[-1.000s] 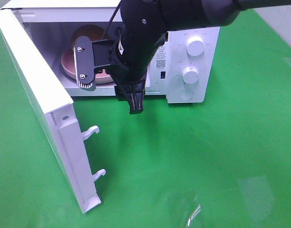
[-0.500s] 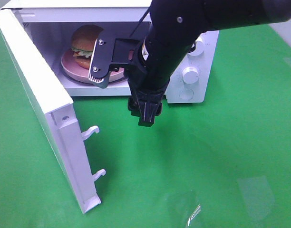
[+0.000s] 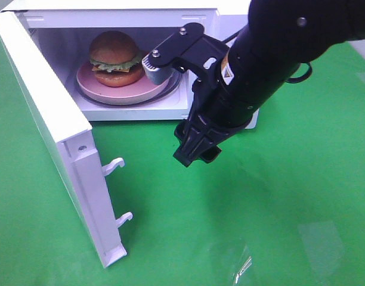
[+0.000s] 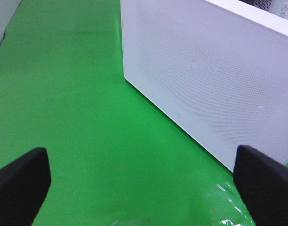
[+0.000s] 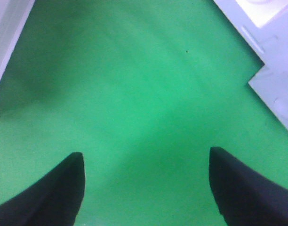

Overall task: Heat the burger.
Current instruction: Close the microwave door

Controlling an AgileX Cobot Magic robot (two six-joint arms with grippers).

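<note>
A bright green tabletop (image 3: 278, 226) fills the scene from the high camera. At the left of the frame a white microwave (image 3: 111, 6) stands with its door (image 3: 45, 107) swung wide toward the lower left, and two white latch hooks (image 3: 114, 165) jut from the door's inner edge. Inside the cavity, in the upper left of the frame, the burger (image 3: 114, 56) sits upright on a round pink plate (image 3: 90, 88) — glossy brown bun on top, green leaf and dark filling showing at the side. Right of centre, the robot's black right arm (image 3: 272, 53) slants down from the upper right corner, crossing in front of the microwave's right side and hiding most of it. The right gripper (image 3: 197, 154) hangs in front of the oven's opening, above the tabletop and well apart from the burger. A scrap of clear, shiny film (image 3: 245, 265) lies on the green near the bottom edge, right of centre.

The right wrist camera shows the right gripper (image 5: 146, 186) released — its two dark fingers (image 5: 54, 193) are spread wide with only green tabletop between them and white microwave edges beyond. The left wrist camera shows the left gripper (image 4: 144, 181) likewise spread and holding nothing, its fingers (image 4: 21, 179) far apart over the green. It faces a white panel (image 4: 205, 80) with a fine dotted pattern that stands on the tabletop.
</note>
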